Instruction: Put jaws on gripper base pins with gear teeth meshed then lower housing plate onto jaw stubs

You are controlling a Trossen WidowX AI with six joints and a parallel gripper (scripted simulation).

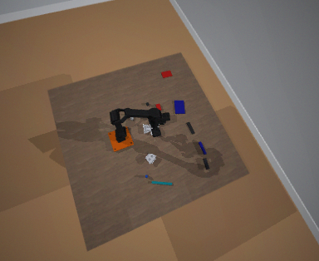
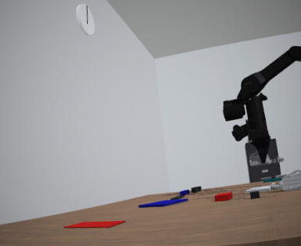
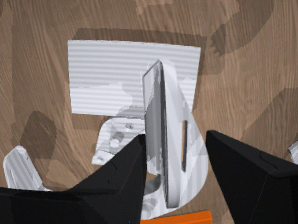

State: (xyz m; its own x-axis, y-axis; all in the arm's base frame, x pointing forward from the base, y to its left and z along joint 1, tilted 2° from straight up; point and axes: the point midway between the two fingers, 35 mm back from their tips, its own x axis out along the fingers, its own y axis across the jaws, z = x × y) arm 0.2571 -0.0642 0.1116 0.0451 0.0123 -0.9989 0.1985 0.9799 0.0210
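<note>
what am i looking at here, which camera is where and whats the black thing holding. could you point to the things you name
The black machine is a robot arm with one two-fingered gripper [image 1: 156, 132] [image 2: 263, 158] [image 3: 176, 139], mounted on an orange plate [image 1: 114, 146] [image 3: 180, 218].

The top picture looks down on the whole surface; the exterior one looks across it from low down; the wrist one looks out past the fingers.

Held between the fingers, above the surface, is a white part with a slot [image 3: 192, 172]. Below it lie a ribbed white plate [image 3: 107, 65] and a smaller white piece with pegs [image 3: 107, 132]. Around them lie red, blue, black and teal pieces.
</note>
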